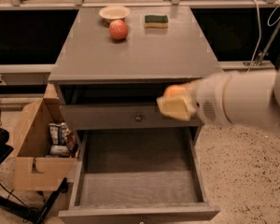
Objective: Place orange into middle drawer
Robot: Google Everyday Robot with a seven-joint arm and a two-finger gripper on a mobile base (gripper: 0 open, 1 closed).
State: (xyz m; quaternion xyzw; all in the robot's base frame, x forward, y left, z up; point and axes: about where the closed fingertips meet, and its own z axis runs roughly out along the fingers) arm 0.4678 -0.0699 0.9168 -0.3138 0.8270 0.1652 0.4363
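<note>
Right now I am holding my gripper in front of the grey cabinet's upper drawer, just right of its dark knob. It is closed around the orange, whose pale top is peeking out above the yellowish jaws. The middle drawer is standing pulled out below me with the orange not yet in it, and I am judging the fruit to be hanging above the drawer's right rear part. What is worrying me is the height: if I am letting go from up here, a smooth round fruit is likely going to bounce or roll, and being this close to the right wall it could be clipping the rim and dropping onto the speckled floor. Going down carelessly, I could also be knocking my wrist against the upper drawer's front or nudging the open drawer. A loose hold on so slick a skin could be letting it slip early. On the cabinet top the apple, the bowl and the sponge are sitting well apart from me, out of harm's way. As for writing, the snack packets in the cardboard box are showing print, but I am not managing to read it; nothing else is carrying a label.
</note>
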